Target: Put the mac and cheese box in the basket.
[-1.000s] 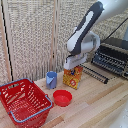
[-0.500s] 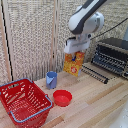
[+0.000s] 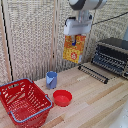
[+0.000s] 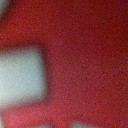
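The mac and cheese carton hangs in the air in the upper centre of the exterior view, well above the wooden table. It is an orange-yellow box with a red patch and some white print on its face; the print is too small and soft to read, and no brand name can be made out. The box sits slightly tilted, its top edge tucked under the gripping tool.

The gripping tool is the white boxy end of the white arm that enters from the top of the frame. Its fingers are closed against the upper part of the carton — the box is carried clear of every surface, held only at that top edge.

The container, a red mesh basket with a blue-grey rim, stands at the lower left of the frame, well apart from the carton and lower than it. A blue cup stands just beside the basket's far corner. A small red bowl lies near the middle of the table, in front of the cup. A dark toaster oven occupies the right edge, with a dark wire rack lying on the table before it.

The wrist view is fully blurred — a red field with a pale grey-white block at one side; nothing can be read in it.
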